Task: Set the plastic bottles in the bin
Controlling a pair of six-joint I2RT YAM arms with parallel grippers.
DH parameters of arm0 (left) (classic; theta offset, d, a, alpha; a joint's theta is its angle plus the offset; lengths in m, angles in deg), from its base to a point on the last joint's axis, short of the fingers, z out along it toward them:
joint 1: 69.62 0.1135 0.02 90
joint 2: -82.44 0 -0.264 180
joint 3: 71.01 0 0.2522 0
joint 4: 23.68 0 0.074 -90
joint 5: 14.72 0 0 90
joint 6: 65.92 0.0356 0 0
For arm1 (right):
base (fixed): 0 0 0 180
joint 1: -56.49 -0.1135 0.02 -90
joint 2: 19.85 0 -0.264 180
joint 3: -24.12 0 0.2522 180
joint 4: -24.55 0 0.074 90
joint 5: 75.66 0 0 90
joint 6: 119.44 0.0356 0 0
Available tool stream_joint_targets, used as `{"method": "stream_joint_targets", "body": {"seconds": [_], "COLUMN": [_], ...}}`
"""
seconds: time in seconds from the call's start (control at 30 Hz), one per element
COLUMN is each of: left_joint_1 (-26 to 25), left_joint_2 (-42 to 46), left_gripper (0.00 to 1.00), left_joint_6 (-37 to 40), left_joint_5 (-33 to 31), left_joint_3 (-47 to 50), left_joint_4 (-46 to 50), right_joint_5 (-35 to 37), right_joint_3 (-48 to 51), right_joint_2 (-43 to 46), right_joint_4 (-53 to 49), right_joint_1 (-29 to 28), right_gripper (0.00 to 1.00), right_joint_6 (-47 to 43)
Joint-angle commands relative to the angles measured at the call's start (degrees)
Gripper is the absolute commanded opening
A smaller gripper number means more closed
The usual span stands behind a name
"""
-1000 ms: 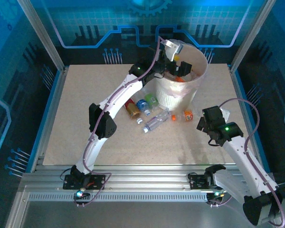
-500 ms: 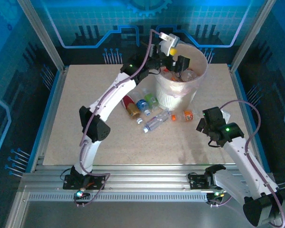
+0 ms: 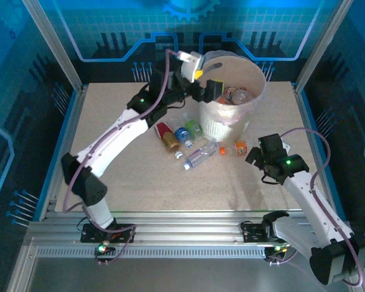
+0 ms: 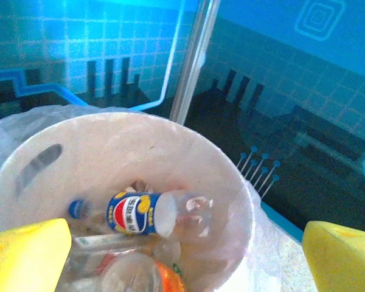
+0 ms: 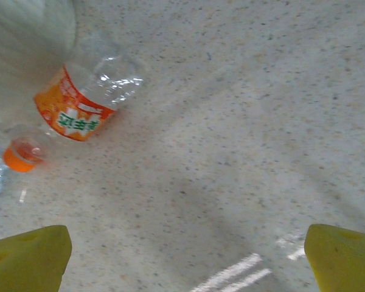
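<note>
Yellow pads (image 5: 25,255) of the right gripper (image 3: 253,159) stand wide apart with nothing between them. It hovers over the bare speckled table (image 3: 140,182), towards the right side. Just ahead of it an orange-labelled bottle (image 5: 79,100) lies on its side, close by the foot of the bin (image 3: 222,125). An orange cap (image 5: 21,155) sits on that bottle's neck.

Left of these, a clear bottle (image 3: 199,156) lies aslant on the board. A little farther back three more lie in a row, near the bin's left foot: a brown bottle (image 3: 166,135) with a red label, a blue-labelled bottle (image 3: 182,135) and a green bottle (image 3: 193,128).

The bin is white with ribbed sides and stands upright at the far middle of the table. A translucent bag (image 4: 274,243) lines it and folds out over the rim. Inside, on top of the heap, a bottle with a blue, yellow and red label (image 4: 131,213) lies on its side, its blue cap pointing to the left in the wrist view. Nearer the camera, another bottle (image 4: 140,277) shows an orange label. More clear plastic lies around them, too jumbled to count.

The left gripper (image 3: 213,91) hangs over the bin's near-left rim. Its jaws are spread wide and hold nothing, and the mouth of the bin lies between them.
</note>
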Motion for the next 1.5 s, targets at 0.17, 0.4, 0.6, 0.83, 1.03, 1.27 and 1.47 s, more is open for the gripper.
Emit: {"method": "stream_joint_targets", "body": {"seconds": [0.17, 0.4, 0.6, 0.83, 1.03, 1.27, 1.47], "left_joint_1": [-0.4, -0.3, -0.1, 0.2, 0.4, 0.6, 0.5], "left_joint_2": [18.4, 28.6, 31.8, 31.9, 31.4, 30.3, 29.7], "left_gripper": [0.99, 0.99, 0.99, 0.99, 0.99, 0.99, 0.99], "left_joint_6": [-4.7, -7.8, -8.9, -10.6, -11.0, -11.5, -11.9], "left_joint_5": [-14.9, -27.7, -31.6, -32.2, -32.0, -31.4, -31.0], "left_joint_3": [28.3, 44.4, 49.8, 51.8, 51.6, 51.2, 51.0], "left_joint_4": [-16.0, -20.3, -18.9, -18.0, -17.7, -17.5, -17.2], "right_joint_5": [-9.5, -14.7, -15.9, -16.9, -17.0, -16.6, -16.9], "right_joint_3": [3.6, 3.9, 2.1, 0.1, -1.0, -0.9, -0.9], "right_joint_2": [-5.0, -11.4, -17.2, -22.9, -26.3, -29.7, -33.4], "right_joint_4": [15.7, 22.3, 24.8, 27.8, 30.2, 32.6, 33.9], "right_joint_1": [4.2, 8.1, 9.6, 10.1, 10.3, 10.6, 10.7], "right_gripper": [1.00, 1.00, 1.00, 1.00, 0.99, 0.96, 0.91], "right_joint_6": [6.2, 6.7, 6.1, 6.0, 6.0, 5.5, 4.8]}}
